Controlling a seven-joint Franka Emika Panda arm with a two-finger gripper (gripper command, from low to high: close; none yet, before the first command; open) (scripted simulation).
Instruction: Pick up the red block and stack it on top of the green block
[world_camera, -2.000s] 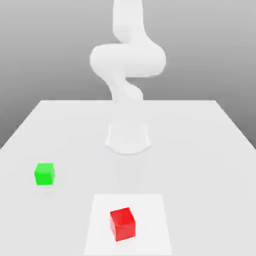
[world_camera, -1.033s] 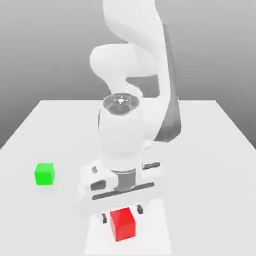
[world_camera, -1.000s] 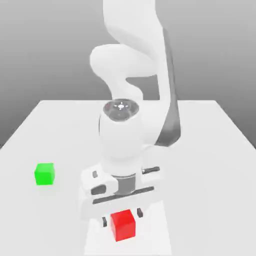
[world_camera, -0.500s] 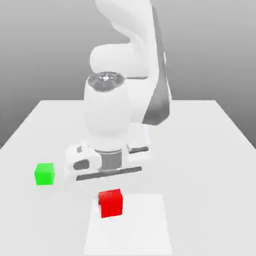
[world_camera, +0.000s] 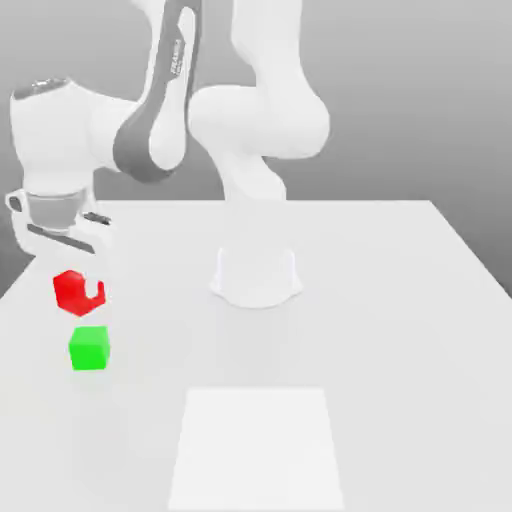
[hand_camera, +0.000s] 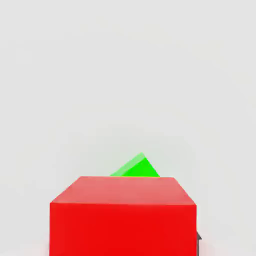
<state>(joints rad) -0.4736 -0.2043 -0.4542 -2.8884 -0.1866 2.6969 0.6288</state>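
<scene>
Red block (world_camera: 78, 291) is off the white patch (world_camera: 257, 448) it sat on a second ago, now clamped in the hand (world_camera: 80, 290), airborne just above the green block (world_camera: 89, 348) on the table (world_camera: 400, 300); lowering looks next.

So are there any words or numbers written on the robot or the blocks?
One marking: white lettering on the grey band of the white robot arm, too blurred to read.
None on the small bright red cube, the small bright green cube, or the white table.
</scene>
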